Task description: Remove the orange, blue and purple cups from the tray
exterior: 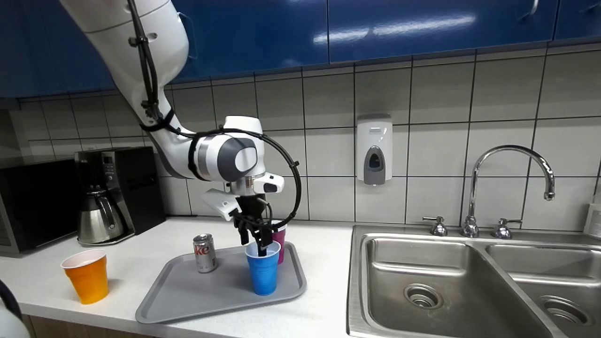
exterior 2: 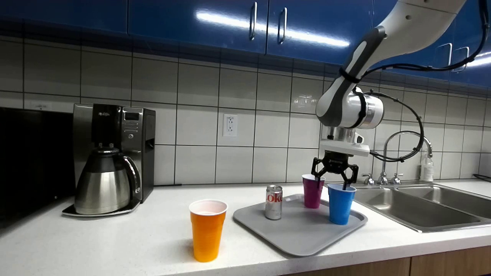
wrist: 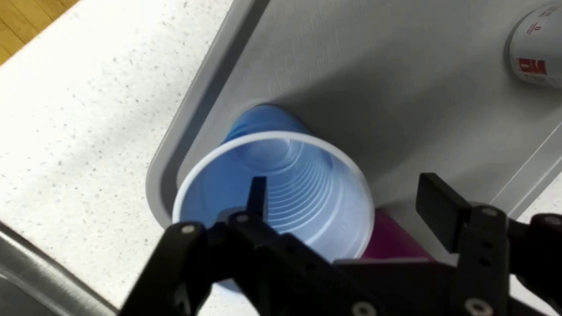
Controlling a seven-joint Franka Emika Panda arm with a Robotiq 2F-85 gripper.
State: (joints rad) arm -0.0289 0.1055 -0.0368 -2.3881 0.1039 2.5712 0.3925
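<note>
The orange cup (exterior: 89, 280) (exterior 2: 207, 234) stands upright on the counter beside the grey tray (exterior: 197, 298) (exterior 2: 295, 235) (wrist: 333, 48). The blue cup (exterior: 264, 274) (exterior 2: 340, 205) (wrist: 268, 118) stands upright on the tray near a corner. The purple cup (exterior: 281, 243) (exterior 2: 312, 194) (wrist: 393, 239) stands on the tray behind it, partly hidden by the gripper in the wrist view. My gripper (exterior 2: 332, 183) (wrist: 346, 188) is open and points down. One finger reaches into the mouth of the blue cup. The other finger is outside the cup, apart from its rim, on the purple cup's side.
A silver Coke can (exterior: 205, 253) (exterior 2: 274, 202) (wrist: 538, 48) stands on the tray. A steel sink (exterior: 422, 272) (exterior 2: 418, 209) is beside the tray. A coffee maker (exterior: 117, 192) (exterior 2: 115, 161) stands against the tiled wall. Blue cabinets (exterior: 263, 33) hang above.
</note>
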